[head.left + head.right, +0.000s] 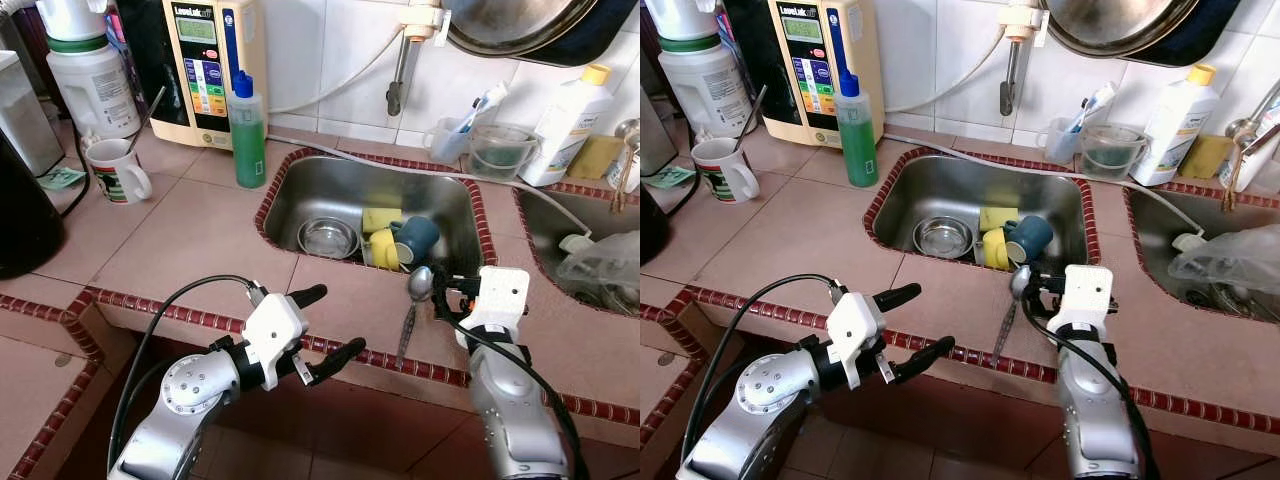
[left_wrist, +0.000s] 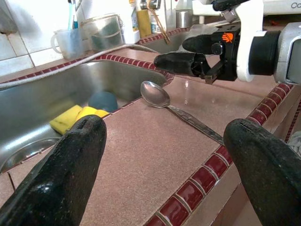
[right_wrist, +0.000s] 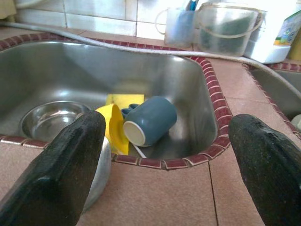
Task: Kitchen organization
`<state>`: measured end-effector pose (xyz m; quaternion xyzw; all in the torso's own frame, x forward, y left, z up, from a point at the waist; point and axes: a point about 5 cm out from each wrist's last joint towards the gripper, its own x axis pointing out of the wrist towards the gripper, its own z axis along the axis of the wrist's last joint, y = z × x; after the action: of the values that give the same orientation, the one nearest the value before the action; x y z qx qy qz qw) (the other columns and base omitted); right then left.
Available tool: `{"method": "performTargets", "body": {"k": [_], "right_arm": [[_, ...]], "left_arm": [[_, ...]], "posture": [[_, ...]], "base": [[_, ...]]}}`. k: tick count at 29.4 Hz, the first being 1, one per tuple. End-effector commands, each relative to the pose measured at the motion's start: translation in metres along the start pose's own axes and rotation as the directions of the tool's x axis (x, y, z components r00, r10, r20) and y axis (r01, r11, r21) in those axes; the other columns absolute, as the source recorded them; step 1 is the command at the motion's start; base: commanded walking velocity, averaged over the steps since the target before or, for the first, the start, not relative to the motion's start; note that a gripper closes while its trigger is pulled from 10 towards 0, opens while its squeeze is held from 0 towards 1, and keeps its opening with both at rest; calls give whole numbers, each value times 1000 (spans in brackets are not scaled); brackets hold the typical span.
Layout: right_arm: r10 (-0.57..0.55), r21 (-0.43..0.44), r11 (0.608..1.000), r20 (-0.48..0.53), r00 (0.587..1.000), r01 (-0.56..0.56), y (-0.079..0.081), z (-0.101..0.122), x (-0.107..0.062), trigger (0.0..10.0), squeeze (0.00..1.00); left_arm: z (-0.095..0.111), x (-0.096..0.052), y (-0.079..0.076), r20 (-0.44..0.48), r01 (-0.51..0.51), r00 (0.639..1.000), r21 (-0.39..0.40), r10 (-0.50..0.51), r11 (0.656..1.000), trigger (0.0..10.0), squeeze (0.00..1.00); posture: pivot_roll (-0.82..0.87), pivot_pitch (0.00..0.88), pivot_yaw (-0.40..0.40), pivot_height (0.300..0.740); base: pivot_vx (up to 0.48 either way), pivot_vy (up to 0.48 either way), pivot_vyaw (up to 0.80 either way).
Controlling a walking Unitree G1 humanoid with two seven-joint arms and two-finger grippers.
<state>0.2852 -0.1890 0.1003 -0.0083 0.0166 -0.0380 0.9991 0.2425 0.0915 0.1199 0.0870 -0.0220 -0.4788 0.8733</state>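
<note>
I see the long silver metal spoon (image 1: 412, 308) lying flat on the pink tiled worktop (image 1: 190, 250), bowl toward the steel sink (image 1: 330, 195). My right hand (image 1: 448, 290) hangs wide open, empty, just beside its bowl; my left hand (image 1: 325, 325), also spread and empty, hovers near the worktop's edge.

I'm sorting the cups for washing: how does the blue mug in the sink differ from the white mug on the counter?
The blue mug lies on its side in the sink, against a yellow cup; the white mug stands upright on the counter. The blue mug is plain, while the white mug is printed and holds a utensil. Both have a handle.
</note>
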Motion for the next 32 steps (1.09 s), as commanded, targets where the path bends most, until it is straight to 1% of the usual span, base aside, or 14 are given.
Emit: {"method": "performTargets", "body": {"k": [1, 4, 6, 8, 11, 12, 13, 18, 23, 25, 27, 32], "right_arm": [[-7, 7, 1000, -33, 999, 8, -9, -5, 0, 10000, 0], [-5, 16, 1000, -47, 999, 6, -14, -7, 0, 10000, 0], [29, 54, 998, -69, 997, -25, -17, -10, 1, 10000, 0], [70, 60, 996, -76, 995, -65, -19, -11, 1, 10000, 0], [135, 59, 990, -77, 988, -131, -18, -12, 2, 10000, 0], [172, 61, 984, -66, 983, -168, -17, -11, 2, 10000, 0], [172, 61, 984, -66, 983, -168, -17, -11, 2, 10000, 0], [257, 49, 966, -53, 965, -254, -17, -10, 3, 10000, 0], [275, 56, 961, -63, 959, -271, -23, -11, 8, 10000, 0], [282, 46, 959, -68, 957, -279, -24, -10, 10, 10000, 0], [297, 32, 955, -64, 953, -296, -25, -8, 14, 10000, 0], [323, 33, 946, -53, 945, -321, -24, -4, 21, 10000, 0]], "left_arm": [[6, 2, -2, 13, 20, 1000, 19, -21, 1000, 10000, 0], [6, 2, -3, 14, 22, 1000, 19, -22, 1000, 10000, 0], [7, 2, -3, 16, 24, 1000, 15, -24, 1000, 10000, 0], [7, 2, -3, 18, 24, 1000, 14, -25, 1000, 10000, 0], [8, 2, -3, 18, 24, 1000, 14, -24, 1000, 10000, 0], [8, 2, -4, 19, 23, 1000, 13, -23, 1000, 10000, 0], [8, 2, -4, 19, 23, 1000, 13, -23, 1000, 10000, 0], [9, 1, -3, 21, 14, 1000, 11, -14, 1000, 10000, 0], [9, 1, -2, 21, 8, 1000, 8, -8, 1000, 10000, 0], [10, 1, -2, 21, 6, 1000, 8, -6, 1000, 10000, 0], [10, 1, -1, 21, 6, 1000, 8, -6, 1000, 10000, 0], [11, 1, 0, 22, 6, 1000, 10, -6, 1000, 10000, 0]], "posture": [[-20, 0, -23, 731], [-20, 1, -22, 731], [-20, 2, -23, 731], [-20, 4, -24, 731], [-19, 9, -24, 731], [-19, 9, -24, 731], [-19, 9, -24, 731], [-11, 13, -26, 731], [-12, 19, -22, 731], [-12, 22, -21, 731], [-13, 25, -20, 731], [-12, 28, -14, 731]], "base": [[0, 0, 0], [0, 0, 0], [0, 0, 0], [0, 0, 0], [0, 0, 0], [0, 0, 0], [0, 0, 0], [0, 0, 0], [0, 0, 0], [0, 0, 0], [0, 0, 0], [0, 0, 0]]}}
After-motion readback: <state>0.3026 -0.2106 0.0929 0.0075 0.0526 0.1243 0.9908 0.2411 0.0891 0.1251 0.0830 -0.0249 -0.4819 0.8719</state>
